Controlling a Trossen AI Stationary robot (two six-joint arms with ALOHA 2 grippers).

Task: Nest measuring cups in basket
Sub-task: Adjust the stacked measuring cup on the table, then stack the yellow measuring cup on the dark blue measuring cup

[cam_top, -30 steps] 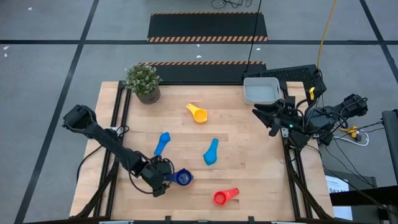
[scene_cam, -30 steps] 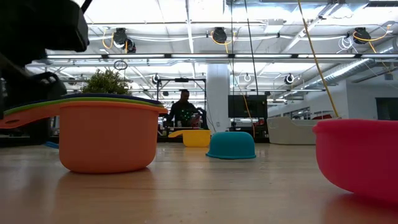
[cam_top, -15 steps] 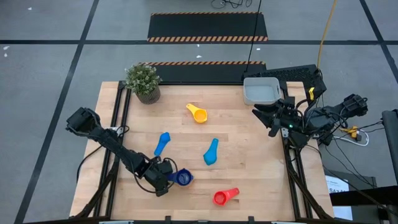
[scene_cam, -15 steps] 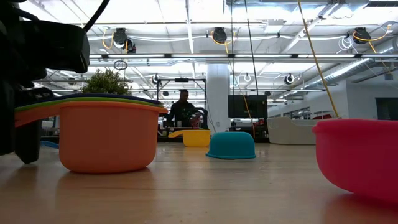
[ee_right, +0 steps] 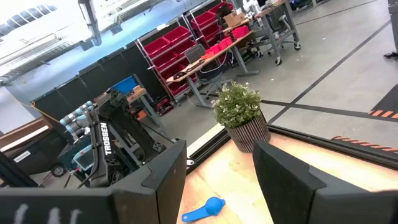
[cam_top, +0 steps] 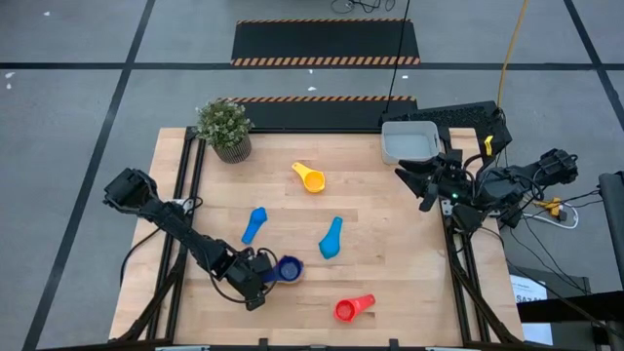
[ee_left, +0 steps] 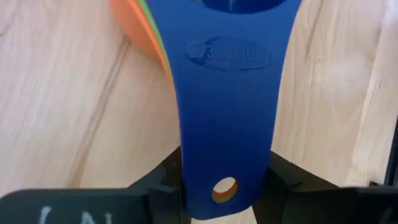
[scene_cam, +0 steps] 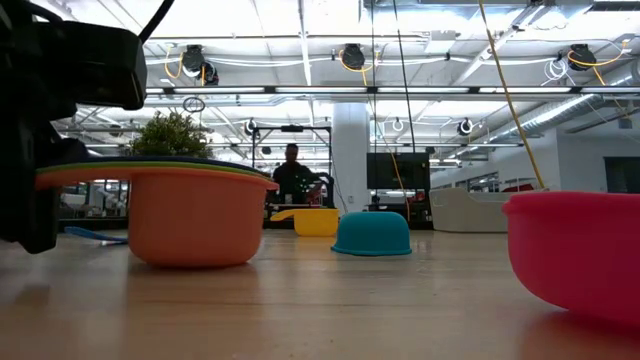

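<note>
A nested stack of cups [cam_top: 290, 268], dark blue on top of green and orange, stands on its orange base [scene_cam: 195, 215] near the table's front left. My left gripper [cam_top: 259, 280] is shut on its handle. Loose on the table lie a yellow cup [cam_top: 310, 178], a light blue cup [cam_top: 253, 224], a red cup [cam_top: 353, 309] and a teal cup [cam_top: 331, 237], which lies rim down [scene_cam: 371, 233]. The grey basket [cam_top: 409, 142] sits at the far right corner. My right gripper [cam_top: 414, 185] hangs open above the right edge, just in front of the basket, with nothing between its fingers [ee_right: 168, 177]. My left gripper pinches the free end of the stack's handle [ee_left: 225, 168], by its hanging hole, between its two fingers [ee_left: 163, 186], one on each long edge. The fingers slant down from the near left, in line with the handle. The stack's orange base rests on the table and the handle sticks out level.
A potted plant [cam_top: 225, 128] stands at the far left corner. Bare wood lies between the stack and the basket, apart from the teal and yellow cups. Beyond the far edge a person [scene_cam: 293, 170] shows in the room.
My left gripper's fingers have come in on the stack's handle and taken hold. The stack has slid a short way along the table, toward the right and far edges, and stays upright. My right arm has kept still.
</note>
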